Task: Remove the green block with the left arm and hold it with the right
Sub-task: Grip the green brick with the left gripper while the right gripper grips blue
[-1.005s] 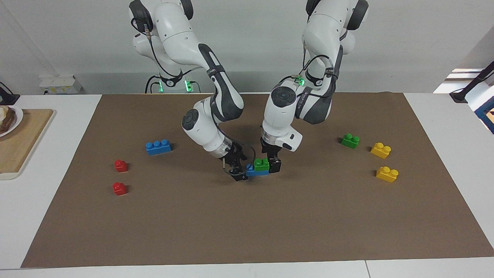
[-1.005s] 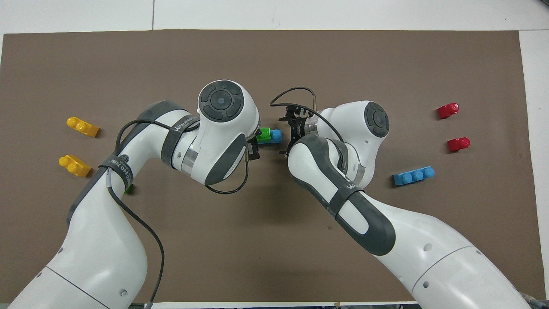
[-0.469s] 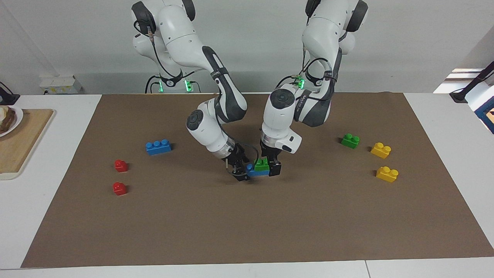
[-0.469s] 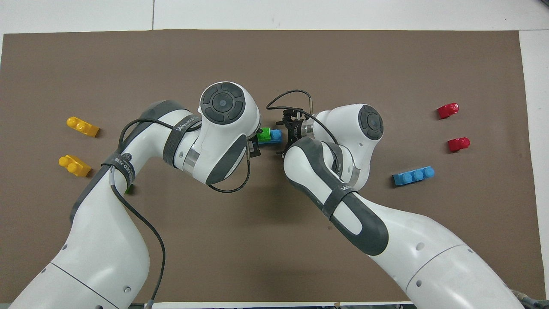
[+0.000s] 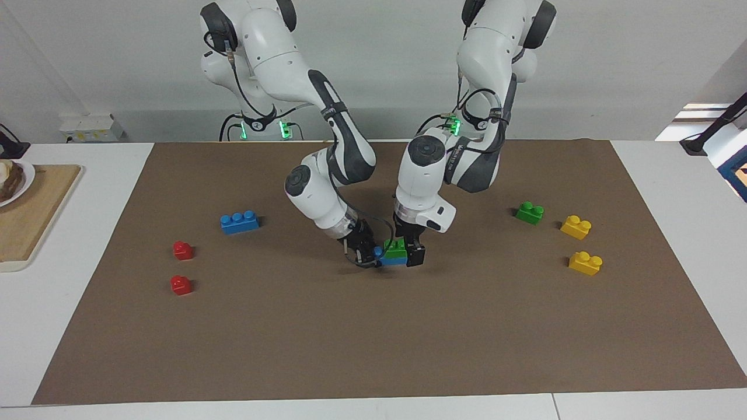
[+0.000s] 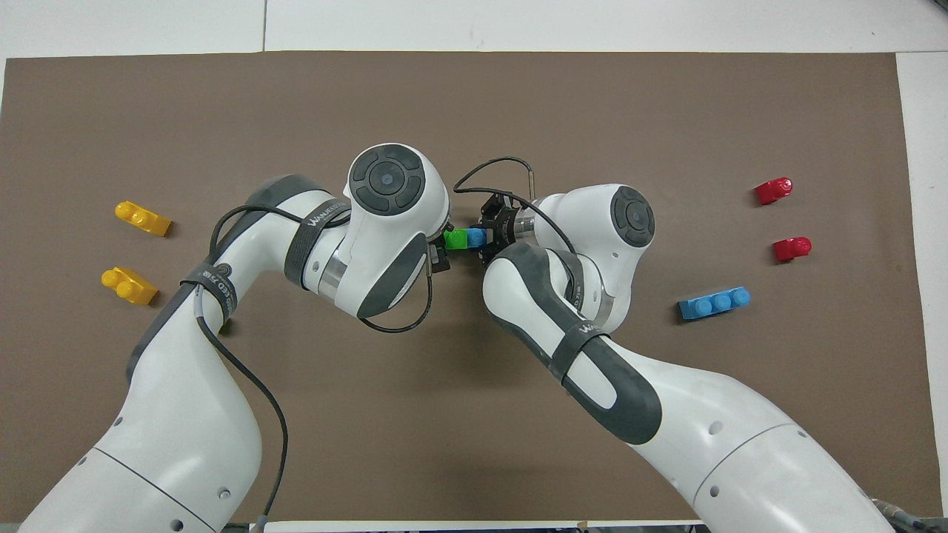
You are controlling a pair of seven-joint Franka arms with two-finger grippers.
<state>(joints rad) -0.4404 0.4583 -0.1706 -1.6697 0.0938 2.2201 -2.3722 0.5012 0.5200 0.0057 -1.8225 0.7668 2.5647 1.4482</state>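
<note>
A green block (image 5: 395,249) sits stacked on a blue brick (image 5: 392,261) in the middle of the brown mat; both also show in the overhead view, the green block (image 6: 455,238) and the blue brick (image 6: 476,237). My left gripper (image 5: 408,248) comes down from above and is shut on the green block. In the overhead view its wrist hides it. My right gripper (image 5: 365,254) is low on the mat at the blue brick's free end, toward the right arm's end of the table, and also shows in the overhead view (image 6: 492,233).
A second green block (image 5: 529,212) and two yellow bricks (image 5: 576,227) (image 5: 585,262) lie toward the left arm's end. A loose blue brick (image 5: 240,222) and two red pieces (image 5: 182,250) (image 5: 180,285) lie toward the right arm's end. A wooden board (image 5: 29,216) is off the mat.
My right gripper has edged in a little at the free end of the blue brick. My left gripper has stayed on the green block.
</note>
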